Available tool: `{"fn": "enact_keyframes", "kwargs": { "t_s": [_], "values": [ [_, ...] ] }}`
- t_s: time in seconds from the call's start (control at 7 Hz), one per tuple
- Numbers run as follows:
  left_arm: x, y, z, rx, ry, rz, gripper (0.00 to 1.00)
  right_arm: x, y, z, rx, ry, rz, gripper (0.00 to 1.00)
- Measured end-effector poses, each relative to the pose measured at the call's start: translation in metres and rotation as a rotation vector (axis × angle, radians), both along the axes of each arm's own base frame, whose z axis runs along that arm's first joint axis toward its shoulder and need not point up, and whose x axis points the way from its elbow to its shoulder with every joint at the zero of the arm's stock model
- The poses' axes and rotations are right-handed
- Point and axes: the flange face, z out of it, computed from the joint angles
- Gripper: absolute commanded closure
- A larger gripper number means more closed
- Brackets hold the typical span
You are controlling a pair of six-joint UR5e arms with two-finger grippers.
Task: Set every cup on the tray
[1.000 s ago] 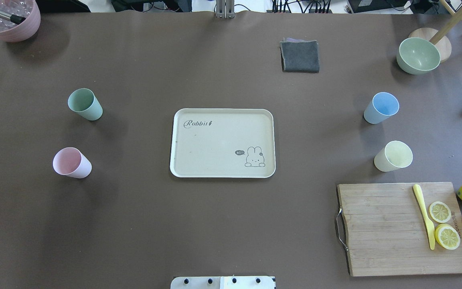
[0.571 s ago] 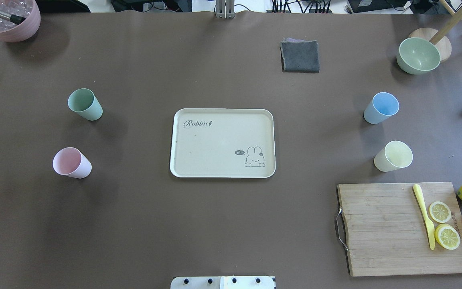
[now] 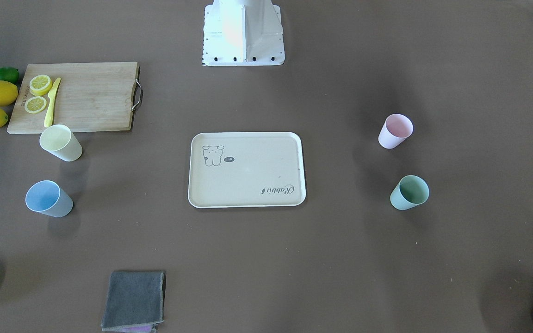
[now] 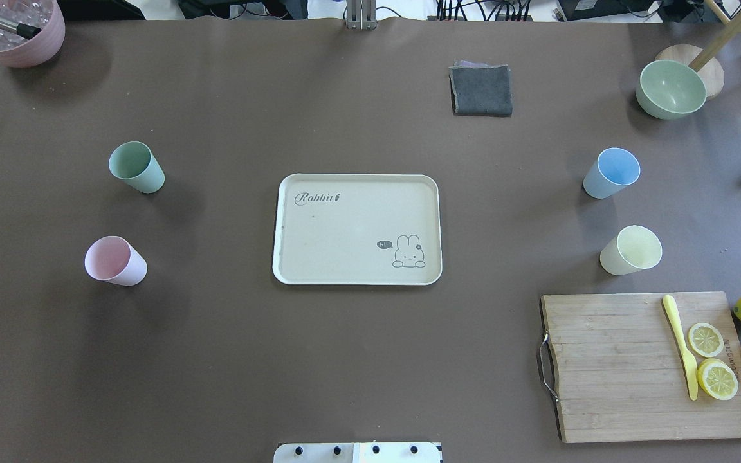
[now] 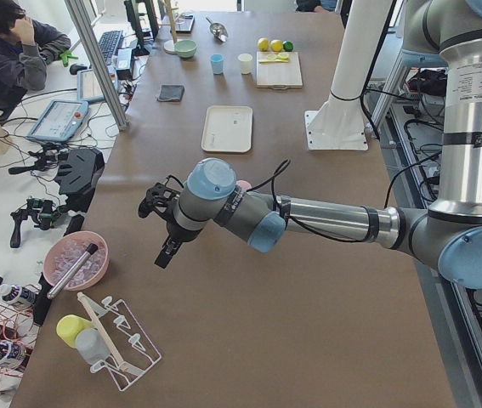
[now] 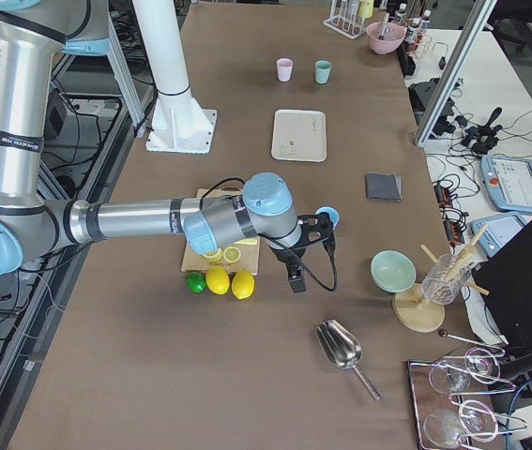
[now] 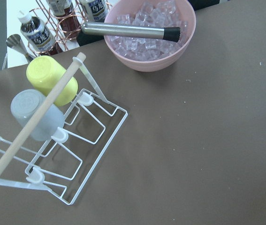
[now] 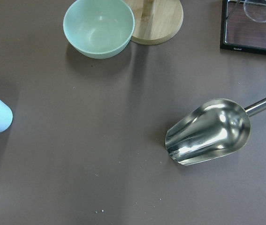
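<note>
Four small matte tapered cups stand upright on the brown desk [image 4: 370, 360], none of them on the tray. At the far left, the left hand [image 5: 163, 252] hangs above the desk's end, near a pink bowl of ice [image 5: 75, 259]. Its fingers are wide apart. Next come the pastel pink cup [image 4: 115, 260] and, farther from the robot, the mint green cup [image 4: 136, 167], well apart from each other. In the middle lies the flat cream-beige rectangular tray [image 4: 345, 238] with a rabbit drawing. To its right stand the light blue cup [image 4: 611, 173] and the pale yellow cup [image 4: 630, 250], the yellow one near a wooden cutting board [image 4: 608, 366]. The right hand [image 6: 296, 278] hangs above the desk's right end, near the light blue cup and a mint green bowl [image 6: 392, 272]. Its fingers are wide apart too.
</note>
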Motion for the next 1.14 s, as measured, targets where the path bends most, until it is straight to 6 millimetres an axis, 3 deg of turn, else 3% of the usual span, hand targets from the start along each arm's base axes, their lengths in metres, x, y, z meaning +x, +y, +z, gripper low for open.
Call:
{"fn": "enact_keyframes", "kwargs": {
  "t_s": [0.14,0.57,0.86,1.14],
  "values": [
    [0.032,-0.002,-0.007,-0.051,0.073,0.0,0.0,-0.01,-0.005,-0.008,-0.032,-0.026,0.028,0.0],
    [0.147,0.01,-0.036,-0.188,0.238,0.023,0.01,-0.073,-0.01,-0.034,-0.111,-0.084,0.072,0.02],
    [0.217,0.034,-0.058,-0.228,0.24,0.049,0.01,-0.105,-0.006,-0.036,-0.15,-0.057,0.098,0.01],
    [0.284,0.059,-0.068,-0.249,0.216,0.082,0.04,-0.122,-0.005,-0.033,-0.15,-0.013,0.104,0.01]
  ]
}}
